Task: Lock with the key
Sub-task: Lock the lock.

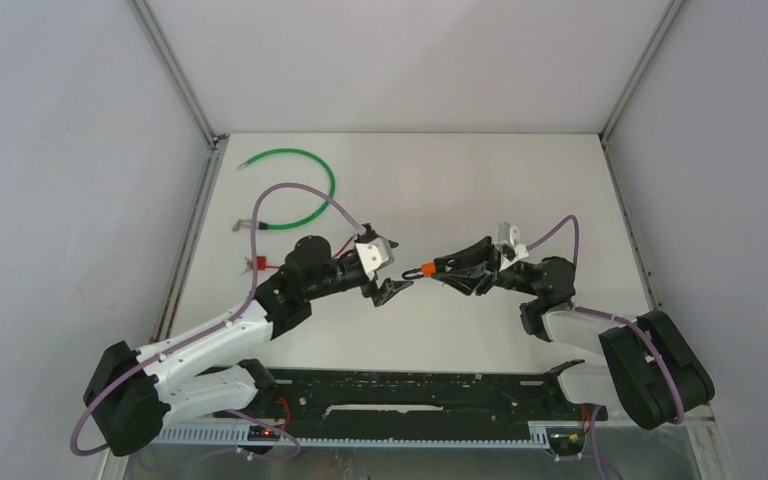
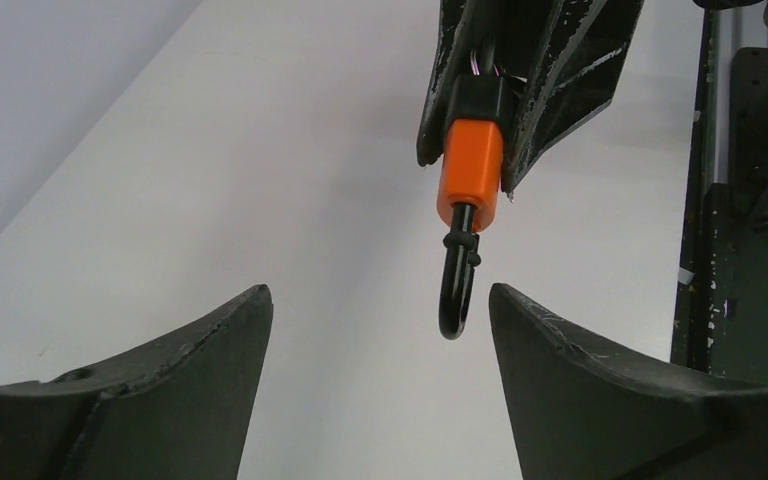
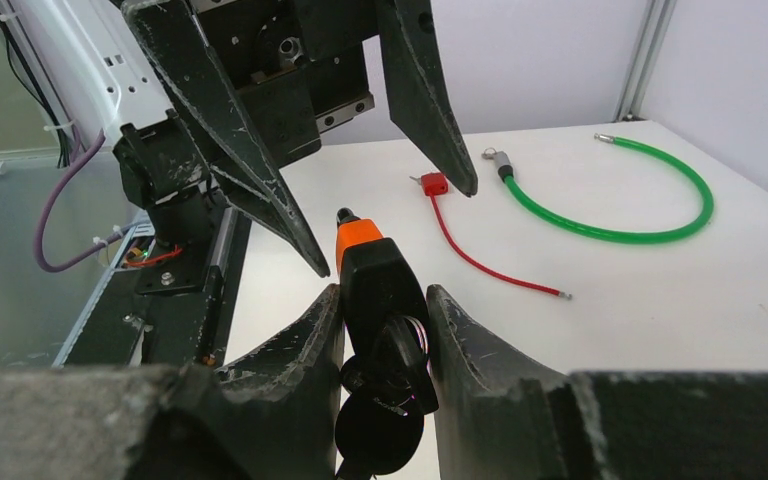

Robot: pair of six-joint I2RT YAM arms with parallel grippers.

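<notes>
Your right gripper (image 3: 384,300) is clamped on the lock (image 2: 470,165), held off the table (image 3: 660,330) with keys (image 3: 380,420) dangling, small, rigid and likely light, so take its stiff black loop (image 2: 455,295), where the left gripper (image 2: 378,295) hovers with fingers apart.

— What sort of place is this?
— A robotics lab's test cell: a bare white worktop (image 1: 460,185) boxed in by plain pale panels (image 1: 60,150) on aluminium struts (image 1: 175,70).
— What else marks it?
— Along the frame's bottom edge, a left arm (image 1: 205,335) and a right arm (image 1: 575,330) mounted side by side, loose lilac cabling (image 1: 295,190), and a slotted cable duct (image 1: 360,433).
</notes>
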